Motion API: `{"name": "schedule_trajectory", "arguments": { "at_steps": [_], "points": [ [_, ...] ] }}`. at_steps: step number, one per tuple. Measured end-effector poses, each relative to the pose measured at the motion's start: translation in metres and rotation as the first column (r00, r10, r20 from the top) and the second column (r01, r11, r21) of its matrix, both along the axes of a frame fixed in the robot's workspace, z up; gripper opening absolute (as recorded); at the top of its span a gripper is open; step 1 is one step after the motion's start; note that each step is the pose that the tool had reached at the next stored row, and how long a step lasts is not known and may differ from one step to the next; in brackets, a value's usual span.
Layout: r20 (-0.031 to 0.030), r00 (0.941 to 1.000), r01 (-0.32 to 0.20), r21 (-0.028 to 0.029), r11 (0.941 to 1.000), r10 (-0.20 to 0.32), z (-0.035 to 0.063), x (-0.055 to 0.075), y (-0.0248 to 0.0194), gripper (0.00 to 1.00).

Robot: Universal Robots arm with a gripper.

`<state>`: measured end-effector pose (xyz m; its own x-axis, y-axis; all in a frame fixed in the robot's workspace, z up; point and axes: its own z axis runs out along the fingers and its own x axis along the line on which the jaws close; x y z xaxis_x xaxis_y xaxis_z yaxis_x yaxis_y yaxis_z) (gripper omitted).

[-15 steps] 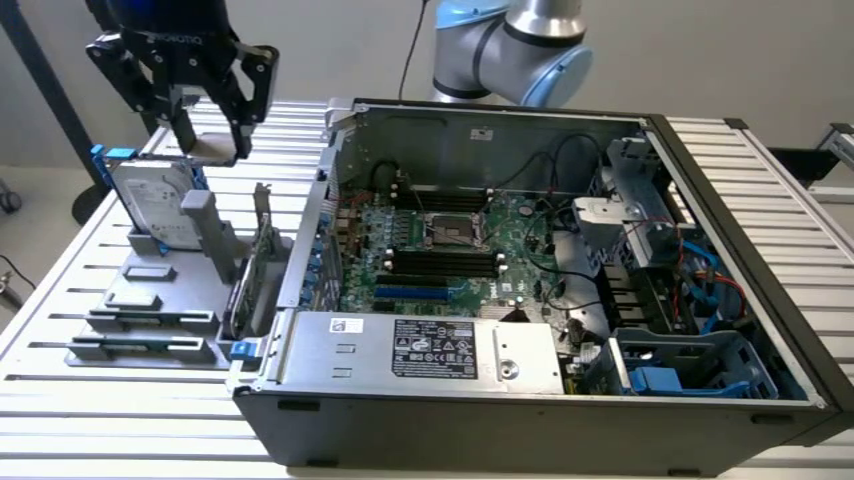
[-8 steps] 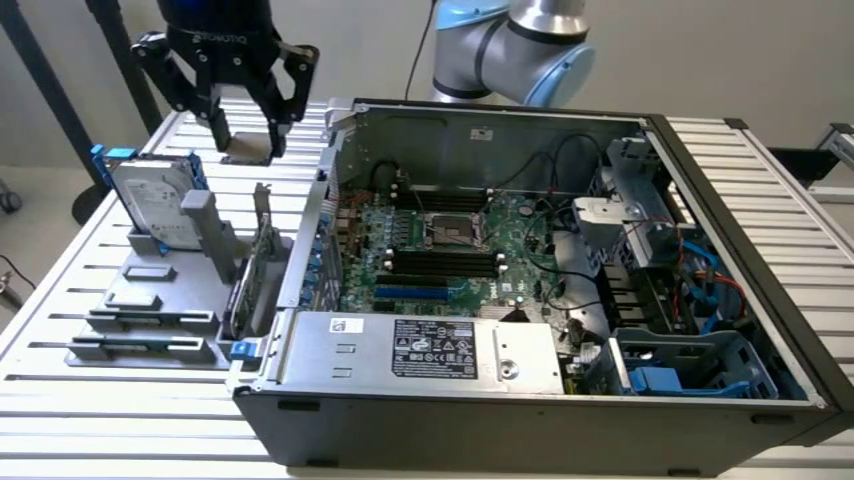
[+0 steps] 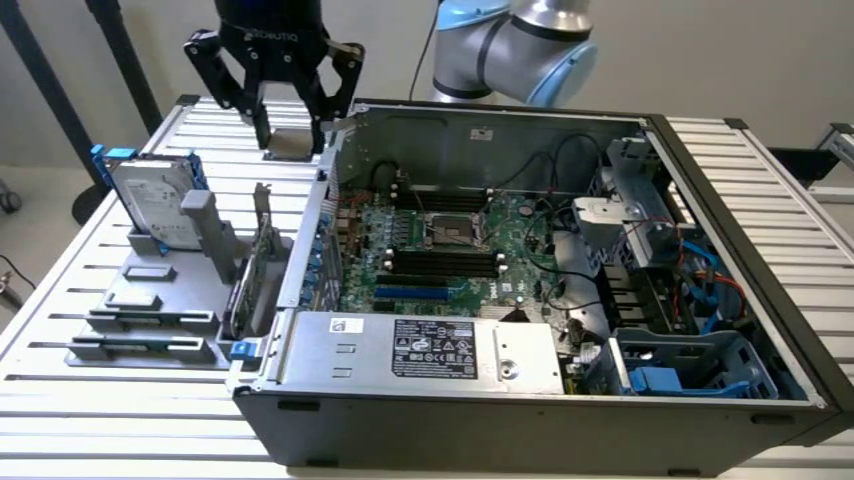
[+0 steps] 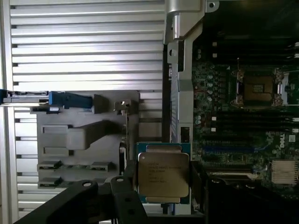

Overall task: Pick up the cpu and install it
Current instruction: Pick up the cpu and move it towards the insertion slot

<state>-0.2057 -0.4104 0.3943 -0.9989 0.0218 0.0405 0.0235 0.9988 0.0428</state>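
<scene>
Slatted metal table (image 3: 120, 420) under an open computer case (image 3: 534, 405) — the gripper (image 3: 291, 136) hangs near the case's corner, fingers (image 3: 256, 120) pinching the chip (image 4: 163, 173) by its edges. Its empty socket (image 3: 451, 232) lies below and well beyond the fingers — the chip is probably best carried level, corners squared to it.

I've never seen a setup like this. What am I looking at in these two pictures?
This is a robot arm with a two-fingered hand at its end. One picture comes from a camera off to the side, the other from a camera on the arm's wrist. On a slatted table sits an open computer, its motherboard exposed, and beside it a grey rack of parts, including a hard drive. The hand grips the cpu, a small square chip, in the air beside the computer's edge.
</scene>
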Motion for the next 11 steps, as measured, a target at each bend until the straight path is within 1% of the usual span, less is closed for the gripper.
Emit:
{"name": "schedule_trajectory", "arguments": {
  "at_steps": [3,6,11],
  "points": [
    [0.0000,1.0000,0.000,0.0000,1.0000,0.000,-0.0001,0.013,0.0042,0.55],
    [0.0000,1.0000,0.000,0.0000,1.0000,0.000,-0.0004,0.026,0.0094,0.55],
    [0.0000,1.0000,0.000,0.0000,1.0000,0.000,-0.0018,0.046,0.0201,0.55]
  ]
}}
